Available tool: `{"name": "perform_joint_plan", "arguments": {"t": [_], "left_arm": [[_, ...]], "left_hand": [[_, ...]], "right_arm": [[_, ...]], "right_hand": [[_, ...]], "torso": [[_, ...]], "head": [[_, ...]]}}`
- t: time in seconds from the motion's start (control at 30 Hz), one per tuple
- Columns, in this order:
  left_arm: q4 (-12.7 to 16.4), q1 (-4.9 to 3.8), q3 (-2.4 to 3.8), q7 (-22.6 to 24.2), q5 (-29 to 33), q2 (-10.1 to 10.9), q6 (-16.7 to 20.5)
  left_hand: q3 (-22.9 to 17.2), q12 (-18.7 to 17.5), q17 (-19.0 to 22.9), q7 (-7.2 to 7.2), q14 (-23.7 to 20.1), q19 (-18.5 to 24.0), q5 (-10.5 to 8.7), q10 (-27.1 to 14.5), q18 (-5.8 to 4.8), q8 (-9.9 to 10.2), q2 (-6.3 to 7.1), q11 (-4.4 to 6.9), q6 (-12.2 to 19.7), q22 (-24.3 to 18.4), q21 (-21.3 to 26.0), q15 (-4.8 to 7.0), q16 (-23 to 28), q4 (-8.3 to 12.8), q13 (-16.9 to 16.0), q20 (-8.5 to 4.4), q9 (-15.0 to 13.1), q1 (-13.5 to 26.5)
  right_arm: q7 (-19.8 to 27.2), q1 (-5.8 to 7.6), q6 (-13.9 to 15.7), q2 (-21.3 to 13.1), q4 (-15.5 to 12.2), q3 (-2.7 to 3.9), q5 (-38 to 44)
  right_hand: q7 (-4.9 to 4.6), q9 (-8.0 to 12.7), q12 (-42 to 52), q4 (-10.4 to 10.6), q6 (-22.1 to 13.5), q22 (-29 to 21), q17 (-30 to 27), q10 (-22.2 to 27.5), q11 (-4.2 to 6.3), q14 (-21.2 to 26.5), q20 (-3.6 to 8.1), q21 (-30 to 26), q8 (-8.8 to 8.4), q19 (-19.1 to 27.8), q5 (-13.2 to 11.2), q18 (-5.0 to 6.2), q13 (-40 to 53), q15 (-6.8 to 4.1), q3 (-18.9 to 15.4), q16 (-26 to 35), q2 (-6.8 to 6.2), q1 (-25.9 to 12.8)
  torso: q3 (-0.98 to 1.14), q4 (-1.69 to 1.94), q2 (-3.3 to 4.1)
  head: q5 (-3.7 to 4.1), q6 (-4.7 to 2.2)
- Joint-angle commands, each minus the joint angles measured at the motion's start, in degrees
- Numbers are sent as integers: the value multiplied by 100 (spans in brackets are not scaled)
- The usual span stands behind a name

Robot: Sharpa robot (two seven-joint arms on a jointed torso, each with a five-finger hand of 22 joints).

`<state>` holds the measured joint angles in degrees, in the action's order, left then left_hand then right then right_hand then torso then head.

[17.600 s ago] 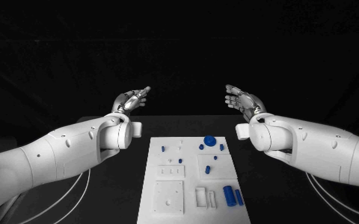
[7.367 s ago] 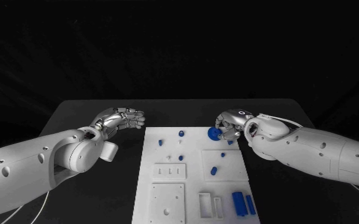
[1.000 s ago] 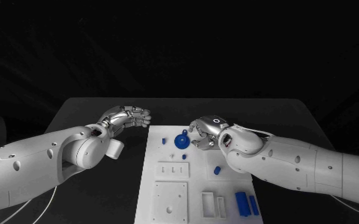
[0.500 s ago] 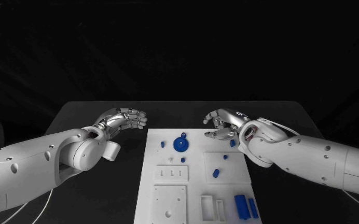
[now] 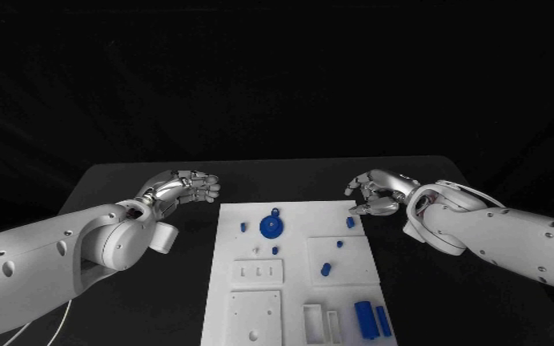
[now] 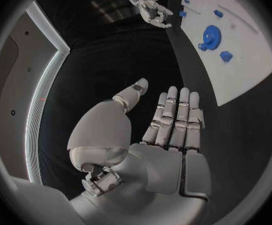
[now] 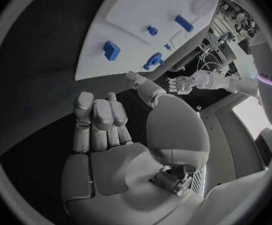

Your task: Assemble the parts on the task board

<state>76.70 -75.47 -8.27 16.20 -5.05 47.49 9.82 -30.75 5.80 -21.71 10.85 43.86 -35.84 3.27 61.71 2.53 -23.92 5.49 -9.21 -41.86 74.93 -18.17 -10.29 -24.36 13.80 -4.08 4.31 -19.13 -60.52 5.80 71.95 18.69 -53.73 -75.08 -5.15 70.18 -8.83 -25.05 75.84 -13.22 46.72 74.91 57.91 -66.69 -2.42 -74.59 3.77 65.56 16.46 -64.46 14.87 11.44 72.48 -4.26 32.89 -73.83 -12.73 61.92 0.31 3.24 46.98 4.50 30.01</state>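
The white task board [image 5: 295, 298] lies mid-table. A round blue disc [image 5: 270, 226] sits near its far edge, also visible as the disc [image 6: 210, 35] and the disc [image 7: 153, 61]. Small blue parts [image 5: 326, 267] dot the board's right half, and two long blue bars [image 5: 371, 319] lie at its near right corner. My right hand [image 5: 375, 191] hovers off the board's far right corner, fingers curled, holding nothing. My left hand [image 5: 185, 187] hangs left of the far left corner with curled fingers and nothing in it.
White recessed blocks [image 5: 258, 270] and slotted fixtures [image 5: 318, 320] occupy the board's near half. Black table [image 5: 138, 182] stretches on both sides of the board and beyond its far edge.
My right hand has drawn back from the disc to the right, off the board, and its fingers have curled in. The disc stays on the board. The left hand has moved lower and closed a little.
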Motion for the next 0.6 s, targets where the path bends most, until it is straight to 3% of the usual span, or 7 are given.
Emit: {"name": "perform_joint_plan", "arguments": {"t": [0.03,0.3,0.47,0.6], "left_arm": [[3,-5,4,105,20,-15,-135],[-6,-5,4,104,20,1,-144],[0,-5,4,105,20,12,-141],[9,-5,4,105,20,21,-140]], "left_hand": [[14,-18,-8,66,-5,-24,-23,18,103,19,-43,-16,-5,103,37,-1,13,14,-1,24,-7,-36],[16,-19,-9,66,-5,-24,-23,18,102,20,-42,-16,-5,103,38,-1,14,15,-1,25,-8,-36],[21,-21,-10,67,-6,-25,-24,18,100,21,-40,-16,-5,102,39,-2,16,11,0,26,-8,-28],[22,-22,-10,67,-7,-25,-24,17,100,21,-39,-16,-4,102,40,-2,17,11,0,26,-8,-28]], "right_arm": [[318,-7,-346,-100,4,1,-362],[365,-94,-395,-173,61,-1,-515],[362,-181,-395,-161,138,-2,-441],[367,-277,-365,-81,237,-2,-444]], "right_hand": [[-4,-2,-41,-30,20,104,9,52,4,9,-12,-30,20,53,31,356,-10,30,-55,25,59,-40],[1,12,-78,-213,-38,100,21,113,10,18,-26,-49,-11,90,0,356,-37,22,-469,49,109,-233],[6,13,-84,-274,-39,96,22,123,15,19,-24,-61,-12,96,1,356,-39,18,-520,59,139,-206],[12,12,-84,-298,-29,94,22,121,21,19,-23,-68,-7,97,-1,356,-36,13,-525,67,173,-166]], "torso": [[21,-13,-3],[19,-14,5],[14,-7,7],[14,-13,11]], "head": [[29,-6],[56,4],[105,23],[94,39]]}}
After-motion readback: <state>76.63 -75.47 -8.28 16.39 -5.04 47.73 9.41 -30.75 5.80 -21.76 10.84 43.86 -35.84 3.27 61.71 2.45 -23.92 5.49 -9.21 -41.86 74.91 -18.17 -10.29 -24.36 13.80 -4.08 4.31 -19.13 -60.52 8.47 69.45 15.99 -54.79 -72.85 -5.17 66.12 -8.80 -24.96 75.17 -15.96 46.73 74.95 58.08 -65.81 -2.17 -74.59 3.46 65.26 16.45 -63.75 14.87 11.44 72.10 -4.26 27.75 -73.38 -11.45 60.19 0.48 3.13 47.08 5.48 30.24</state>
